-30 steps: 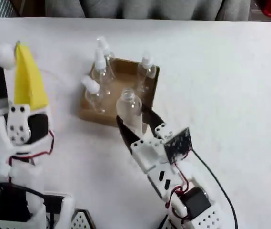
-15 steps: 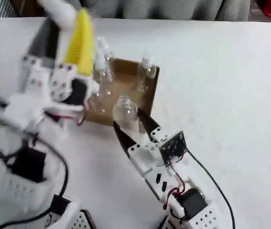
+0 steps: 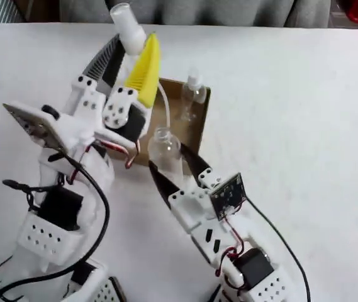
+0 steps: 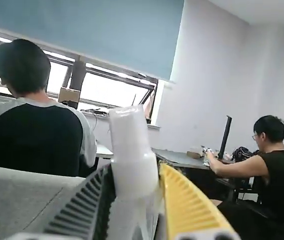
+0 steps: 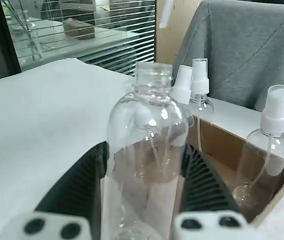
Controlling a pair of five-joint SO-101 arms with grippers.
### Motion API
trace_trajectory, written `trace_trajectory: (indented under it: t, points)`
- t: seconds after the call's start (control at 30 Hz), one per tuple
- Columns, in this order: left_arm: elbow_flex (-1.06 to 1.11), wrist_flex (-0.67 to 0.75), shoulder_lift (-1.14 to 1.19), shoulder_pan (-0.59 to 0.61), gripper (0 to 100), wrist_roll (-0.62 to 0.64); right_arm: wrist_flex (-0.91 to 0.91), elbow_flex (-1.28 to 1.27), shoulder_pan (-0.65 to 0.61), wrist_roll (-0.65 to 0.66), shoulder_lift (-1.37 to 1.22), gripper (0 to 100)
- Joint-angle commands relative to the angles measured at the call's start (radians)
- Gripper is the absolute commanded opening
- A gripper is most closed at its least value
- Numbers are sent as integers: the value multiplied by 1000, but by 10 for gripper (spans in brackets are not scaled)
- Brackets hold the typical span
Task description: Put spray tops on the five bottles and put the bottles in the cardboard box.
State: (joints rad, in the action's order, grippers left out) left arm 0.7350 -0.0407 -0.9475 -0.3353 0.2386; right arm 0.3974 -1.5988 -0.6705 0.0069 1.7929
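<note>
The bottle (image 3: 165, 146) without a top stands upright, its neck open, just at the near wall of the cardboard box (image 3: 205, 100). The right pincer (image 3: 169, 160) is clamped on it, one black finger on each side of its body. In the right wrist view, four bottles with white spray tops stand in the box behind it; one of them (image 5: 264, 150) is in the far corner. The last spray top (image 3: 128, 22) is high above the box. The left pincer (image 3: 131, 43) grips it between the yellow finger and the black finger, with its nozzle end up. Its thin tube (image 3: 163, 104) hangs down over the box. All stands on a white bench (image 3: 292, 94).
</note>
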Motion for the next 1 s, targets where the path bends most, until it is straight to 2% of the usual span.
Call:
trace_trajectory:
  t: [0.0,0.13,0.37,0.57,0.67,0.97]
  points:
    - [12,31,2,-4,20,35,-16,12,2,-8,12,16]
    - [46,34,2,18,20,35,-15,12,5,-8,12,16]
    - [150,238,2,90,20,43,-15,12,39,-8,12,16]
    - [163,236,2,82,20,48,-15,12,41,-8,12,16]
    - [173,230,1,82,20,95,-15,12,41,-8,12,16]
    - [222,138,-25,28,20,126,-15,11,44,-9,12,16]
